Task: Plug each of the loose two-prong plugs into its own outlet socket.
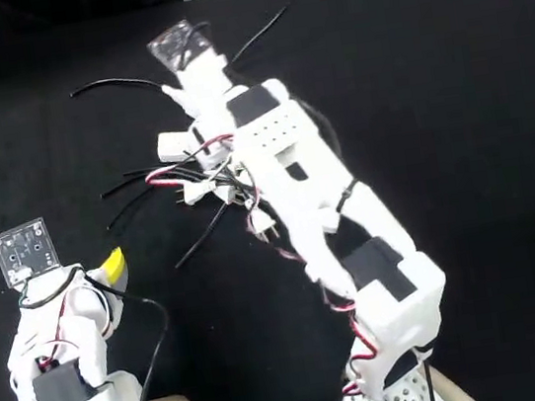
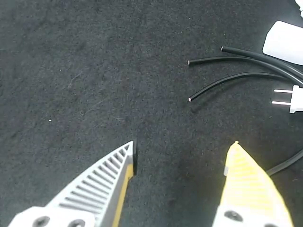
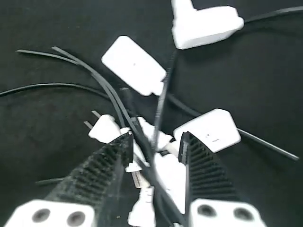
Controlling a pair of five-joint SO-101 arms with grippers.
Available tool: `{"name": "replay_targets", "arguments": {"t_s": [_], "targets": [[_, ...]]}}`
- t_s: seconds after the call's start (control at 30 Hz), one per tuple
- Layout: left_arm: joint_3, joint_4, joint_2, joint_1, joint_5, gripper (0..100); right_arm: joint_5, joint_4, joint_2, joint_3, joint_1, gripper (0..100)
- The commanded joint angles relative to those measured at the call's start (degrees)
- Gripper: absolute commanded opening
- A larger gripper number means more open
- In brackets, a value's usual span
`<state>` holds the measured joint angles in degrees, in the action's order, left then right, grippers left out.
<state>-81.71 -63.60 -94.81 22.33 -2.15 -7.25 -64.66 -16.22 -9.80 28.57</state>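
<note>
Over tangled plugs (image 3: 105, 127), right fingers (image 3: 203, 165) apart; left fingers (image 2: 248, 175) apart above black cloth (image 2: 71, 71).

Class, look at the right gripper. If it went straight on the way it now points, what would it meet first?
Most likely the heap of white plugs and black cables that lies just ahead, between the fingers of the open right gripper. How far off the heap is cannot be judged from these views.

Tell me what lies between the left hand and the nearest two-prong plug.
In the left wrist view, bare black cloth lies between the left hand and the two-prong plug; a cut black cable ends beside that stretch.
</note>
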Motion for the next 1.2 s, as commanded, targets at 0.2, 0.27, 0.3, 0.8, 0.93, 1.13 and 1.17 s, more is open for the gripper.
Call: {"name": "replay_targets", "arguments": {"t_s": [0.2, 0.27, 0.3, 0.8, 0.93, 1.13, 1.17], "targets": [[-0.3, 1.0, -0.4, 0.2, 0.0, 31, -4.7, -0.6, -7.0, 1.1, 5.9, 28.6], [-0.5, 1.1, -0.4, 0.2, 0.0, 31, -5.9, -0.3, -8.7, 0.9, 6.0, 28.0], [-0.5, 1.1, -0.4, 0.2, 0.0, 31, -6.0, 0.1, -9.3, 0.7, 5.9, 27.6], [-0.5, 1.1, -0.4, 0.2, 0.0, 31, -6.1, 0.8, -10.0, 5.1, 1.1, 25.7], [-0.5, 1.1, -0.4, 0.2, 0.0, 31, -6.3, 0.9, -10.0, 6.0, 1.1, 12.7], [-0.5, 1.1, -0.4, 0.2, 0.0, 31, -6.3, -2.5, -9.5, 5.8, 3.7, 1.6], [-0.5, 1.1, -0.4, 0.2, 0.0, 31, -6.3, -4.1, -9.5, 5.7, 4.4, 1.1]]}}
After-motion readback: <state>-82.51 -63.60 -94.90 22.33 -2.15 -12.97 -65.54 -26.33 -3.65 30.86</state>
